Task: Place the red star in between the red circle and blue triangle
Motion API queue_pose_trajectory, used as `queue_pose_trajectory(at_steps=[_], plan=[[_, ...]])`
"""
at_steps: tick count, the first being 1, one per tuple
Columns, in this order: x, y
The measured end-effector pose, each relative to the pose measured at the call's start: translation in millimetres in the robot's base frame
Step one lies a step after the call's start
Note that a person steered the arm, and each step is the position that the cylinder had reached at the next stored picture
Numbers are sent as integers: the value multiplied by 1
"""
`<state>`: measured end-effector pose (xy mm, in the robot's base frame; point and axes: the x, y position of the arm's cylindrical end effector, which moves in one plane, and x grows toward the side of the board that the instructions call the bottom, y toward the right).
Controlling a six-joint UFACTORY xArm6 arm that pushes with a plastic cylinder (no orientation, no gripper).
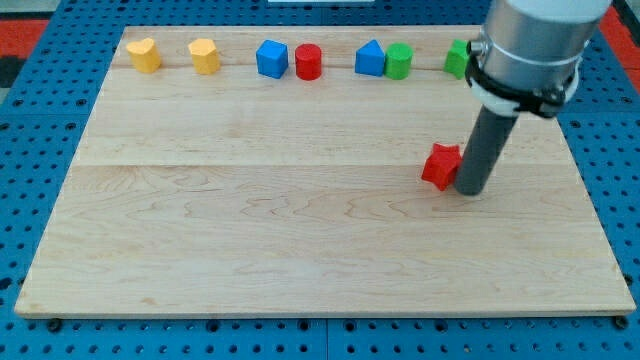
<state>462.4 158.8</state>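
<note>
The red star (440, 165) lies on the wooden board right of centre. My tip (471, 190) stands just right of it, touching or nearly touching its right side. The red circle (308, 62) sits in the row along the view's top, with the blue triangle (370, 58) to its right; a small gap separates them. The red star is well below and to the right of that gap.
The top row also holds two yellow blocks (144, 55) (204, 56), a blue cube (271, 58), a green cylinder (399, 61) and a green block (458, 58) partly hidden by the arm. The wooden board (250, 220) lies on a blue pegboard.
</note>
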Motion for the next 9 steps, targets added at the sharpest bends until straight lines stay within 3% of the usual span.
queue_pose_trajectory(at_steps=[1, 2, 4, 5, 7, 9], plan=[[-61, -25], [-81, -82], [-23, -158], [-63, -188], [-69, -160], [-114, -147]])
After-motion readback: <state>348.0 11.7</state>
